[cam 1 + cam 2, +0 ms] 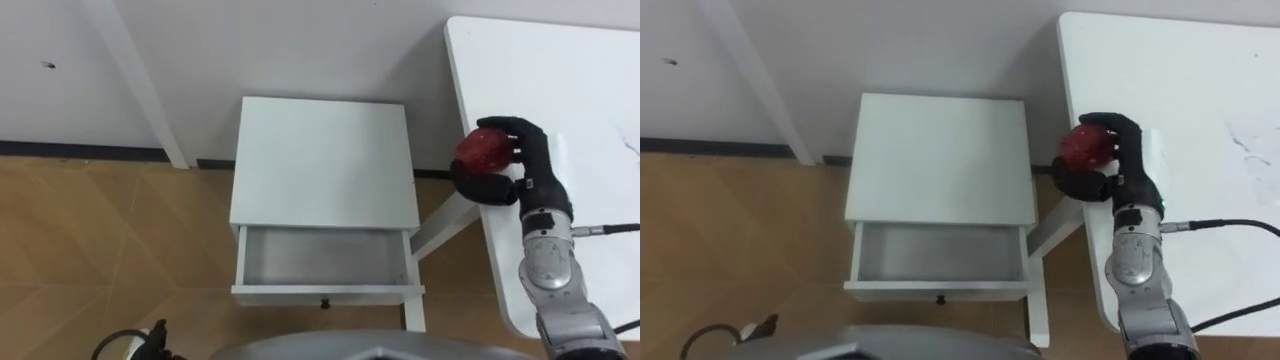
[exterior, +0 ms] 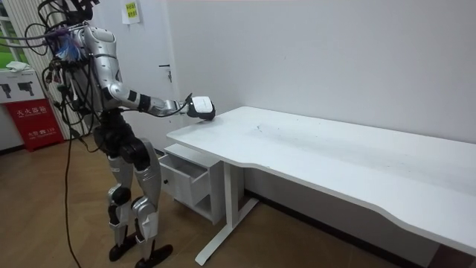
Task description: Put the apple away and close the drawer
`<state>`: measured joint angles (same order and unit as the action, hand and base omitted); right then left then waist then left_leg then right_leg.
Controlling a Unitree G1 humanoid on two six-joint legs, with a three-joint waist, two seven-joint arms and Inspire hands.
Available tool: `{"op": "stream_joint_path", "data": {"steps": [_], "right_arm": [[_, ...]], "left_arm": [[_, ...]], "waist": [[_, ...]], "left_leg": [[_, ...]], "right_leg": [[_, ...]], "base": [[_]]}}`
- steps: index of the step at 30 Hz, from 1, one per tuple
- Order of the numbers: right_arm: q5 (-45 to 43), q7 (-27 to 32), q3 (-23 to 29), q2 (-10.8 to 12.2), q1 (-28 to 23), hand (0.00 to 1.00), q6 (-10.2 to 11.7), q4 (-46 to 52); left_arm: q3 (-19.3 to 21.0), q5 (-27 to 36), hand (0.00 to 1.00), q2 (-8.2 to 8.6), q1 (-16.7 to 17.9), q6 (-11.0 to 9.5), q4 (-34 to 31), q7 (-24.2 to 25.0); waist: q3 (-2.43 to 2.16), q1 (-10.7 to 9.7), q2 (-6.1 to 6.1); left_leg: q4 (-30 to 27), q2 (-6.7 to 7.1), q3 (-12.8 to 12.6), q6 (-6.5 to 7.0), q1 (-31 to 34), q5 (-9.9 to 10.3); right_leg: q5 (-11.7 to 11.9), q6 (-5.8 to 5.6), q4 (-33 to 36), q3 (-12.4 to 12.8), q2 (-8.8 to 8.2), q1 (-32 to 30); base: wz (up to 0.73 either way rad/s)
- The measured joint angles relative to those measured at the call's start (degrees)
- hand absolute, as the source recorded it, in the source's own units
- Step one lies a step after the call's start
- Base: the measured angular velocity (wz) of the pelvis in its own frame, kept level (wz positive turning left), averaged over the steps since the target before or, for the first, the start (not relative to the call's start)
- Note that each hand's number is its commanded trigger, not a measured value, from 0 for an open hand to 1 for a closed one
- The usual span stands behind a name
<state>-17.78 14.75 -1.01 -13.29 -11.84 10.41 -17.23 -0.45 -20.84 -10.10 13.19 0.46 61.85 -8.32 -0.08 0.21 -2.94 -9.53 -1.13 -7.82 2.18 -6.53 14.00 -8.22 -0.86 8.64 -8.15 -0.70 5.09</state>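
A red apple [image 1: 483, 150] [image 1: 1084, 146] sits in my right hand [image 1: 513, 166] [image 1: 1115, 160], whose fingers and thumb curl round it. The hand hovers over the left edge of the white table [image 1: 560, 90] [image 1: 1180, 80]. To the left stands a small white cabinet [image 1: 323, 160] [image 1: 937, 155] with its drawer [image 1: 325, 262] [image 1: 938, 258] pulled open and nothing inside. In the room view I stand beside the cabinet [image 2: 192, 175] with my right hand [image 2: 199, 109] stretched out over the table's corner [image 2: 223, 130].
A white table leg [image 1: 445, 225] slants down beside the cabinet's right side. A white door frame stands in the wall at the left. Wooden floor [image 1: 110, 250] surrounds the cabinet. A red box [image 2: 33, 123] stands behind me in the room view.
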Motion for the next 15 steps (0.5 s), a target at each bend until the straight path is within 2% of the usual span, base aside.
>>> {"op": "stream_joint_path", "data": {"steps": [8, 15], "right_arm": [[-4.4, 0.0, -0.9, 0.0, 0.6, 1.00, -0.6, 0.3], [-5.8, 0.0, -2.4, -0.3, 0.4, 1.00, -2.5, 2.1]], "left_arm": [[-2.0, 0.0, 0.00, -0.17, 0.2, 0.9, 0.0, -0.1], [-3.1, 0.0, 0.00, -0.17, 0.0, 0.9, 0.0, -0.2]], "waist": [[-0.02, 0.0, 0.10], [-0.03, 0.1, 0.12]], "left_leg": [[0.0, 0.01, 0.2, -0.07, 0.0, 0.0], [-0.1, -0.02, 0.3, -0.09, 0.2, -0.1]], "right_leg": [[0.1, 0.08, 0.0, 0.1, 0.03, 0.1], [0.1, 0.08, 0.0, 0.0, 0.05, 0.0]], "base": [[0.00], [0.00]]}}
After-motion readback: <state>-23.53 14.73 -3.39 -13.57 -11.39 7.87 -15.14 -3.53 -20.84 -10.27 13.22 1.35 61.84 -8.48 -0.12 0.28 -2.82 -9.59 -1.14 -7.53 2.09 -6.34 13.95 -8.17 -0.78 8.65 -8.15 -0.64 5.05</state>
